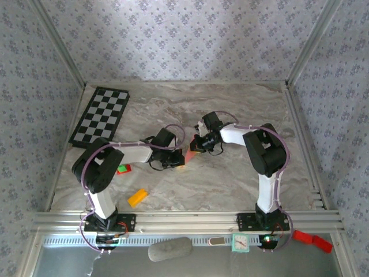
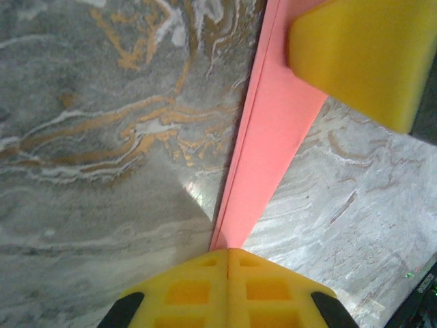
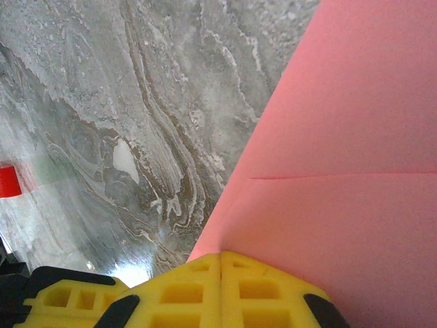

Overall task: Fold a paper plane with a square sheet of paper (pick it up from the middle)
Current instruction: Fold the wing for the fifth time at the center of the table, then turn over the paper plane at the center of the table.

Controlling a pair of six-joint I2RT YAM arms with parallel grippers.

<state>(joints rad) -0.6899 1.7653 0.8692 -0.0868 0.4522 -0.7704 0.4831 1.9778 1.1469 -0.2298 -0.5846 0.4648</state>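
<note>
The salmon-pink sheet of paper (image 1: pixel 189 154) hangs just above the marble table between both grippers. My left gripper (image 2: pixel 229 250) is shut on its near end; from there the paper (image 2: pixel 270 137) runs away edge-on as a folded strip. My right gripper (image 3: pixel 220 255) is shut on another edge, and the paper (image 3: pixel 348 116) spreads wide with a straight crease across it. The right gripper's yellow finger (image 2: pixel 355 58) shows in the left wrist view. The arms hide most of the outline, so I cannot tell whether it has a paper plane's shape.
A checkerboard (image 1: pixel 101 115) lies at the back left. A red-and-green block (image 1: pixel 123 169) and an orange block (image 1: pixel 137 197) lie near the left arm. On the front rail are a grey lump (image 1: pixel 169 249) and a red piece (image 1: pixel 311 240).
</note>
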